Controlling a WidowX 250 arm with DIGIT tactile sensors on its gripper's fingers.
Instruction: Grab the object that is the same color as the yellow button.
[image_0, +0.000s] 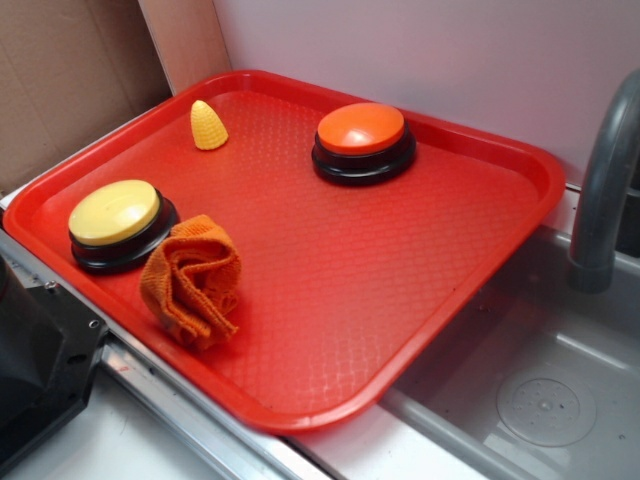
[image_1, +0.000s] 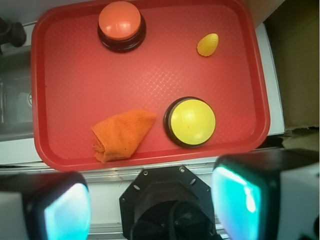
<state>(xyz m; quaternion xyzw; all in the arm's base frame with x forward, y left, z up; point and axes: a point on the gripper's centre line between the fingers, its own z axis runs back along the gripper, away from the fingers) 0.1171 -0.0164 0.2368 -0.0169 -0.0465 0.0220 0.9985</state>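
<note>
Wrist view: pincer (image_1: 150, 205) spread wide, empty, high above tray (image_1: 150, 115); yellow cone toy (image_1: 207, 44) judged light, rigid, bumpy; best gripped across broad base.

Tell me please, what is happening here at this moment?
A robot arm looks down on a red tray. Its tool is open, holds nothing, and hangs off the tray's edge. The small yellow corn toy lies untouched in a corner. The yellow button, orange button and orange cloth also sit on the tray.
</note>
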